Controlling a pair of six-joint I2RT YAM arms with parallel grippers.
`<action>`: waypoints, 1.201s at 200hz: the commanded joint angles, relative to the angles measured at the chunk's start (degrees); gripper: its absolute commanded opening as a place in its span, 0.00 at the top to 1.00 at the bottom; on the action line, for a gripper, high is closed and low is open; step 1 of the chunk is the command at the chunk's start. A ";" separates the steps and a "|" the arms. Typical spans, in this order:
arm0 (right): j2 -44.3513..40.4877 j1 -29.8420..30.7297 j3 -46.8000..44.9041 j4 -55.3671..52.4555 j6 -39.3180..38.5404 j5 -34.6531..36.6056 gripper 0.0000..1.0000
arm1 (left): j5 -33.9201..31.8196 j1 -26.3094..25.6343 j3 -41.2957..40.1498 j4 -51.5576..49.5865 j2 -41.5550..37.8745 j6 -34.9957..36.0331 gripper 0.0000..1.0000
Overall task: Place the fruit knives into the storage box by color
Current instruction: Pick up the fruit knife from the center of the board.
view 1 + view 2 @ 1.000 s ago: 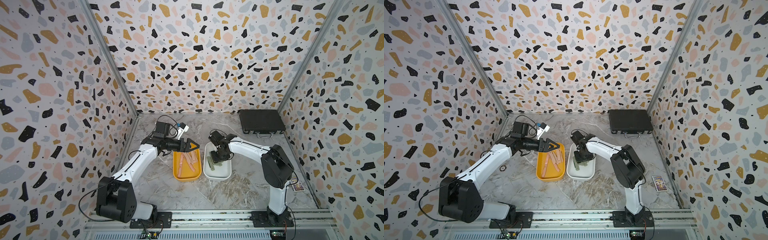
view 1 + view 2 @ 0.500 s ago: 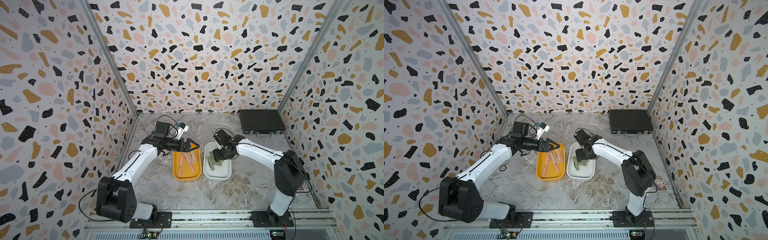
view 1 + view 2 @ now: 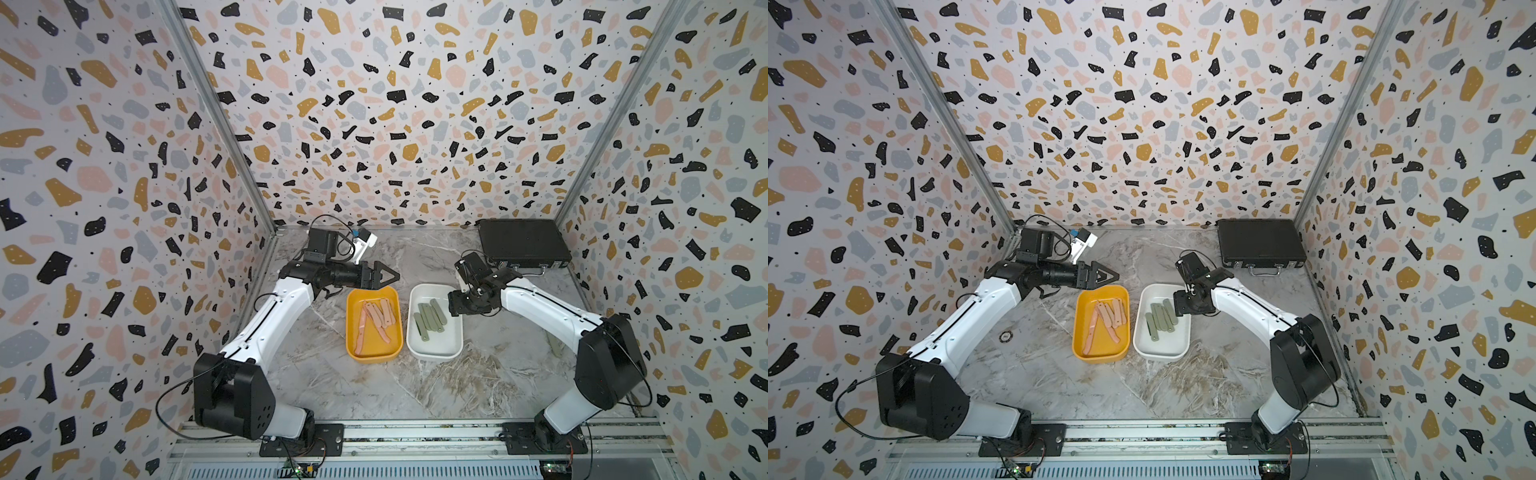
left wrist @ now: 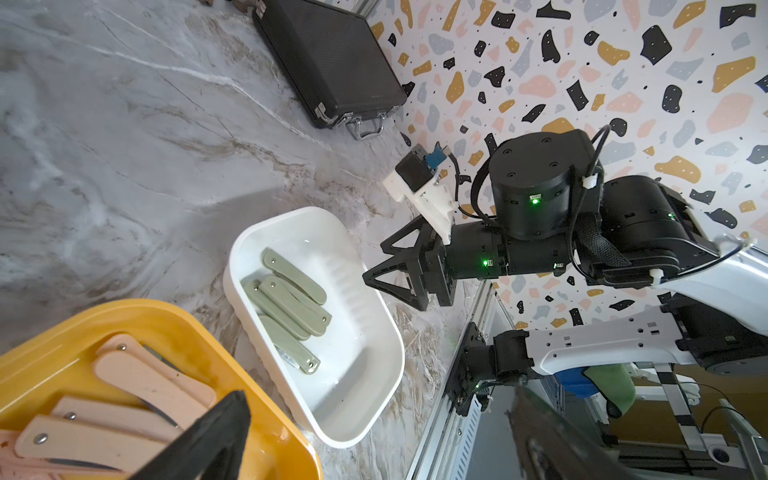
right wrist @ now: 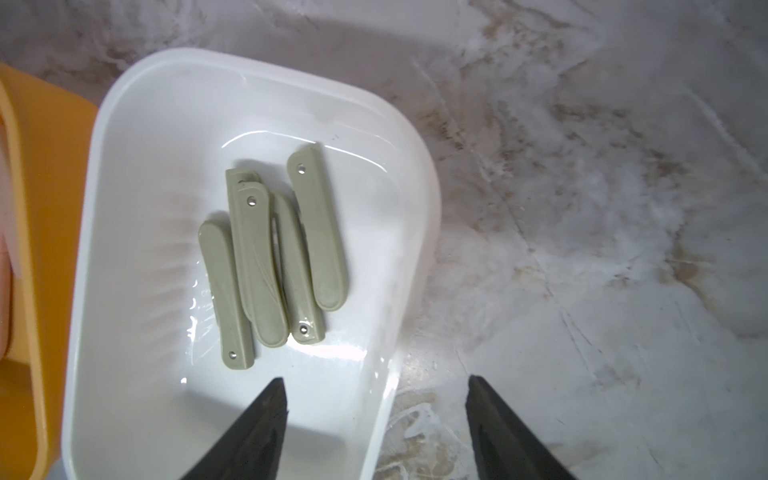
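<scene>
Several sage green fruit knives (image 3: 430, 318) (image 5: 291, 249) lie side by side in a white storage box (image 3: 436, 353) (image 5: 428, 187). Several pale pink fruit knives (image 3: 376, 318) (image 4: 137, 374) lie in the yellow storage box (image 3: 374, 357) (image 4: 257, 399) beside it. My right gripper (image 3: 451, 309) (image 5: 376, 382) is open and holds nothing. It hangs over the white box's far right rim, one finger above the box and one above the floor. Above the yellow box's far edge my left gripper (image 3: 390, 276) (image 4: 376, 397) stands wide open, also with nothing in it.
A shut black case (image 3: 519, 243) lies at the back right by the wall. A small round disc (image 3: 1005, 336) sits on the marble floor left of the yellow box. Patterned walls close in three sides, and a rail runs along the front.
My right gripper has opened wider and drawn back out of the white box toward its right rim, with the arm swinging out to the right. The left arm has risen a little.
</scene>
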 commanded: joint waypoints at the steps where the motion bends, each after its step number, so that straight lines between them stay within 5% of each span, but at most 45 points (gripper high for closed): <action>1: -3.90 -2.72 -2.04 -2.77 -1.11 1.12 0.28 | 1.07 -0.68 2.76 1.87 1.36 -1.58 0.02; 122: -12.55 -28.89 -10.28 -7.45 -3.19 -1.79 0.25 | -0.88 -13.53 11.62 11.04 11.35 -8.14 0.02; 192: -10.41 -44.11 -13.88 -5.22 -2.56 -5.51 0.26 | -0.43 -15.02 8.98 16.74 13.27 -12.39 0.02; 240: -5.86 -48.60 -13.65 -3.43 -2.66 -3.31 0.25 | 0.94 -14.93 7.20 19.64 12.79 -14.11 0.02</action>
